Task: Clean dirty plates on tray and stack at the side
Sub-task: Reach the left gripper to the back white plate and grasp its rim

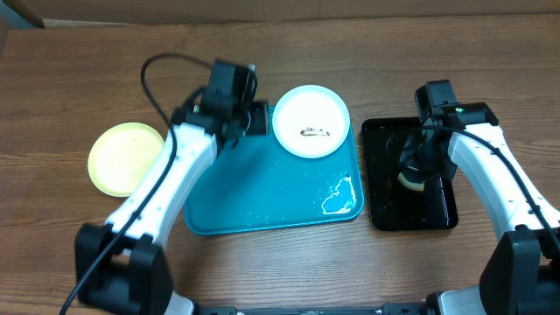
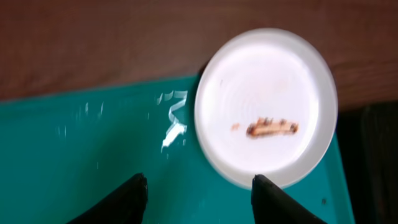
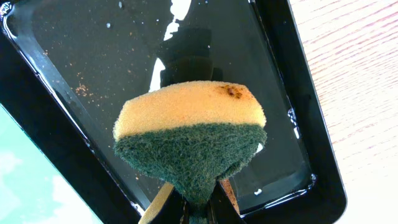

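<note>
On the bench (image 1: pixel 70 79) lie two plates: one smeared white plate (image 1: pixel 311 121) at the far right corner of the turquoise tray (image 1: pixel 254 192), seemingly overlapping its rim, and one yellow-green plate (image 1: pixel 122 157) left of it. The left jaws stand spread, empty, beside the white plate. The right jaws pinch one sponge (image 3: pixel 189 124) over one black tray (image 1: pixel 385 219).

A wooden table (image 1: pixel 289 271) with brown grain running left to right is recorded across nearly the whole overhead view. Along its far edge a flat tan band (image 1: pixel 350 9), possibly cardboard, is noted. The wood is rendered dark reddish-brown in the left wrist view and pale, brightly lit in the right wrist view.
</note>
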Tool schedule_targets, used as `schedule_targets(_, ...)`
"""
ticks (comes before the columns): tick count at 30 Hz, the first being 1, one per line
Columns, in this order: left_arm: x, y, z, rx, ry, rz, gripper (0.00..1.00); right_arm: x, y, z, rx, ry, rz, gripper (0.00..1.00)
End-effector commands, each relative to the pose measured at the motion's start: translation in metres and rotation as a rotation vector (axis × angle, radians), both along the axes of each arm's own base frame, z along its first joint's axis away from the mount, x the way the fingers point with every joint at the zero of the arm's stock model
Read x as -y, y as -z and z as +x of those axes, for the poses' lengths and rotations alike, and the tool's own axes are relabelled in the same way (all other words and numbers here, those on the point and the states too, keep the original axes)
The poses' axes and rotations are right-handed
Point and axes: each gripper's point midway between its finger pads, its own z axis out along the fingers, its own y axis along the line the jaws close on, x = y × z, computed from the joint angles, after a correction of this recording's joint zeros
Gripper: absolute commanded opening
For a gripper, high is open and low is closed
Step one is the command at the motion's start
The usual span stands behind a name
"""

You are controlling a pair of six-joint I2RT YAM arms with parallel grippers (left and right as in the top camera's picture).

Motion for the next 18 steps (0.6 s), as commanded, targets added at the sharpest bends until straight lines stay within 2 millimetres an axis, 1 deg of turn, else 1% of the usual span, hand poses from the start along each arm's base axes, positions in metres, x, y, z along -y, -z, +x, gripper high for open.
schedule_targets(1, 0.009, -0.03, 0.035, 0.085, 0.066, 0.027, 0.63, 0.001, -0.004, 0.0, 0.016, -0.005, -0.001, 0.04)
schedule_targets(3, 0.013, -0.024, 0.045, 0.077, 0.067, 0.028, 0.68, 0.001, -0.004, 0.0, 0.015, -0.005, -0.001, 0.04)
schedule_targets(5, 0.015, -0.009, 0.054, 0.066, 0.071, 0.034, 0.68, 0.001, -0.004, 0.0, 0.015, -0.005, -0.001, 0.04)
schedule_targets(7, 0.018, 0.01, 0.058, 0.04, 0.076, 0.041, 0.66, 0.001, -0.004, 0.0, 0.014, -0.005, -0.001, 0.04)
schedule_targets(10, 0.026, 0.039, 0.06, -0.006, 0.093, 0.048, 0.61, 0.001, -0.004, -0.001, 0.011, -0.006, -0.001, 0.04)
schedule_targets(13, 0.032, 0.068, 0.061, -0.052, 0.103, 0.062, 0.54, 0.001, -0.004, -0.002, 0.006, -0.005, -0.002, 0.04)
schedule_targets(15, 0.034, 0.085, 0.06, -0.082, 0.107, 0.07, 0.44, 0.001, -0.004, -0.004, 0.001, -0.005, -0.003, 0.04)
schedule_targets(18, 0.035, 0.109, 0.056, -0.142, 0.077, 0.063, 0.4, 0.001, -0.004, -0.004, -0.001, -0.006, -0.003, 0.04)
